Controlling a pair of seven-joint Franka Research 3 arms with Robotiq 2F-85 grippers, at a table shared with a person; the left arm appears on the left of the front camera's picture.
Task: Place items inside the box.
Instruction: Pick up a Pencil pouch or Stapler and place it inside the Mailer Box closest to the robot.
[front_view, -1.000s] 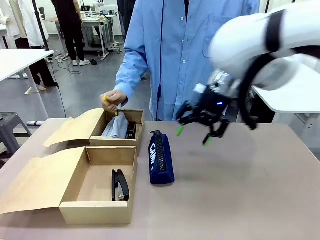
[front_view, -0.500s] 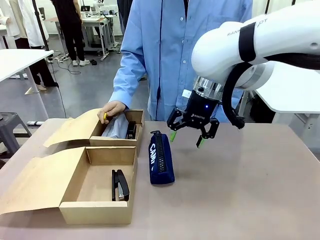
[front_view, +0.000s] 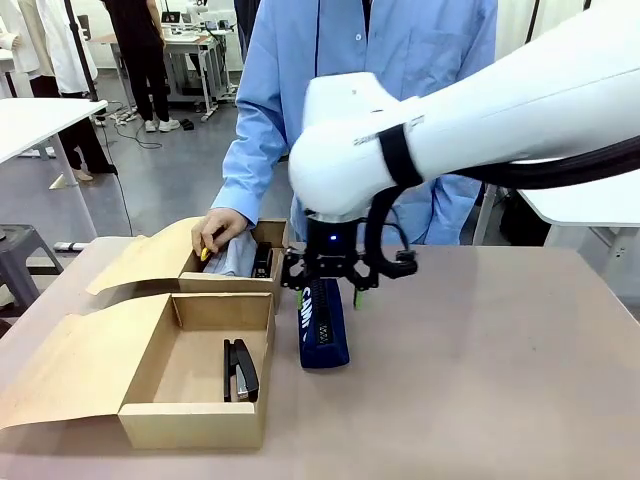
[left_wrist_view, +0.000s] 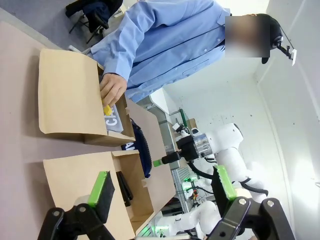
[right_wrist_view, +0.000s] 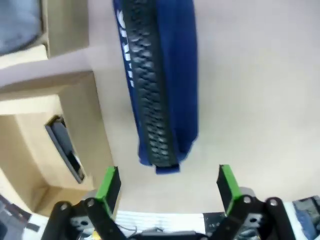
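Right gripper (front_view: 328, 296): jaws wide, still above the navy pencil case (front_view: 324, 335). The pads don't touch it yet; the arm hides its far end in the front view. Case lies on the table (front_view: 480, 380), just beside the near box (front_view: 200, 425), outside it. Black stapler (front_view: 240, 369) on that box's floor. Left gripper (left_wrist_view: 162, 185): wide, nothing between. Person's hand (front_view: 222, 228) in the far box (front_view: 230, 283) covers most of a yellow item (front_view: 205, 254); grey pouch (front_view: 238, 258) half hidden.

White lettering runs along the nine o'clock side of the navy zip fabric pencil case (front_view: 325, 335) in the front view, partly covered, and no whole word can be read. In the right wrist view it is blurred.
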